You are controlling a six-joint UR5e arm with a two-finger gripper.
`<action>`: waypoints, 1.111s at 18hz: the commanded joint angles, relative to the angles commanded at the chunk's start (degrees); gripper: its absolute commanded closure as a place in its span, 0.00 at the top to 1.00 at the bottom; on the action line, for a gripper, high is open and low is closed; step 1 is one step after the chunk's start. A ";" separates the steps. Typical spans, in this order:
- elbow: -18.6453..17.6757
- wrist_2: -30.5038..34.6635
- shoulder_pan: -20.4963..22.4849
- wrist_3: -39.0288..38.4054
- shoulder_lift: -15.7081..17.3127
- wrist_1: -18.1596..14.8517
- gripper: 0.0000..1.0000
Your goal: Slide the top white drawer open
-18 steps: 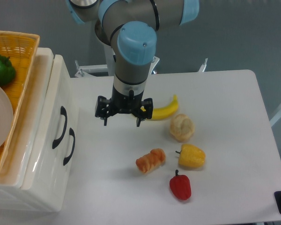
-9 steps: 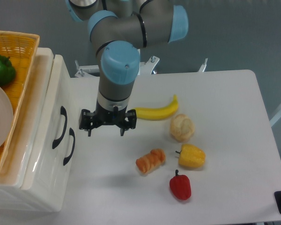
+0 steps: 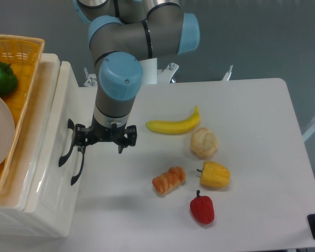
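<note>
Over the last second the gripper [image 3: 103, 142] has travelled left across the desk [image 3: 252, 121], from beside the banana to the front of the white cabinet, while everything else has stayed where it was.

Nearest the camera lie a red pepper [image 3: 202, 208], a yellow pepper [image 3: 215, 175] and a browned pastry [image 3: 169, 179], with a bread roll [image 3: 203, 142] and the banana [image 3: 172, 125] farther back, all well to the right of the gripper. At the left, the top white drawer [image 3: 47, 131] looks shut, its front flush with the cabinet face. The gripper hangs with its fingers spread and nothing held; its left finger seems to sit at or just beside the curved black handle [image 3: 68, 143], though contact is hard to judge from this angle. On the cabinet top rests a yellow basket [image 3: 21, 58].

Judging by this, the approach is nearly done; closing on the handle and pulling the drawer out both remain.
</note>
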 joint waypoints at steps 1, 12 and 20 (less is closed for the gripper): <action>0.00 -0.26 0.00 0.09 0.09 -0.26 1.00; -0.18 -1.23 0.00 9.67 0.35 -0.79 1.00; -0.09 -2.99 0.26 7.82 0.44 -2.55 1.00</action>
